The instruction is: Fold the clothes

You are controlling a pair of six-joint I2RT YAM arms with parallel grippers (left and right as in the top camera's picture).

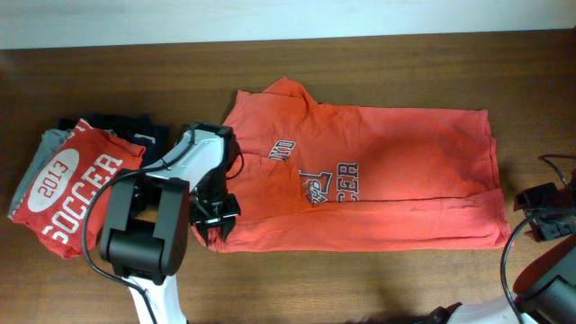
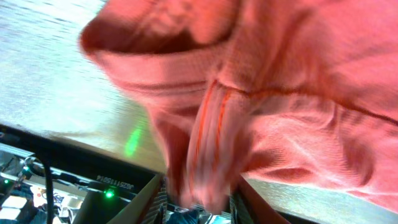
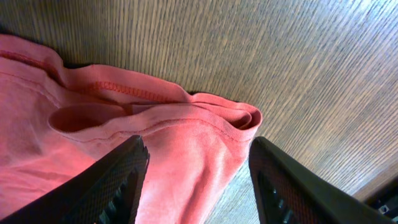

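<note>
The orange-red T-shirt (image 1: 405, 171) lies across the middle of the wooden table, its lower part folded up so that the navy chest print (image 1: 328, 180) is partly covered. My left gripper (image 1: 216, 225) is at the shirt's lower left corner. In the left wrist view it (image 2: 199, 199) is partly open around a bunched fold of the shirt (image 2: 298, 81). My right gripper (image 1: 540, 220) sits just off the shirt's lower right corner. In the right wrist view its fingers (image 3: 199, 180) are wide open, with the hemmed corner of the shirt (image 3: 186, 143) between them, not gripped.
A folded red shirt with white "2013 SOCCER" (image 1: 76, 184) lies at the left on folded grey (image 1: 45, 144) and dark navy (image 1: 126, 126) garments. A black cable (image 1: 562, 171) loops at the right edge. The table's far edge (image 1: 288, 40) meets a white wall.
</note>
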